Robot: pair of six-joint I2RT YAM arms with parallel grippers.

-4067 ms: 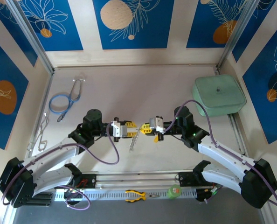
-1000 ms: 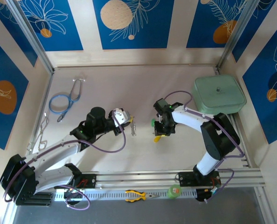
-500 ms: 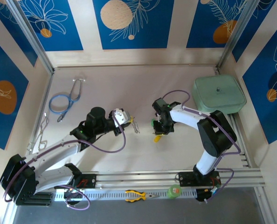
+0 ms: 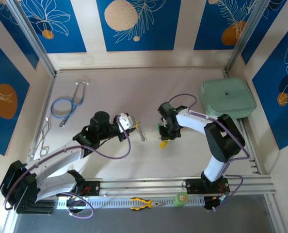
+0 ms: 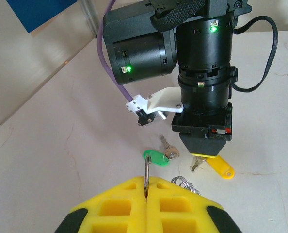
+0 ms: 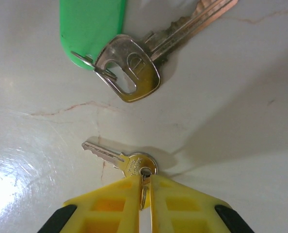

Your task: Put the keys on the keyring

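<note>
My left gripper (image 5: 147,180) is shut on one silver ring (image 5: 147,171) of the keyring; more of its rings (image 5: 185,183) coil beside the yellow fingers. In the top view the keyring (image 4: 142,133) hangs from that gripper (image 4: 135,125) well above the table. Both keys lie on the table ahead. The green-tagged key (image 5: 156,157) (image 6: 129,68) lies free. My right gripper (image 6: 145,178) points down, its jaws slightly open around the small ring and yellow tag of the yellow key (image 6: 122,161) (image 5: 216,166). That gripper (image 4: 164,137) stands right of the keyring.
A blue stethoscope (image 4: 66,104) and wire clips (image 4: 43,136) lie at the left. A pale green lidded box (image 4: 228,98) stands at the right. Yellow-handled pliers (image 4: 140,203) and a green tape roll (image 4: 181,198) rest on the near rail.
The left gripper has carried the keyring slightly forward. The right gripper has come down to the yellow key's ring and opened slightly.
</note>
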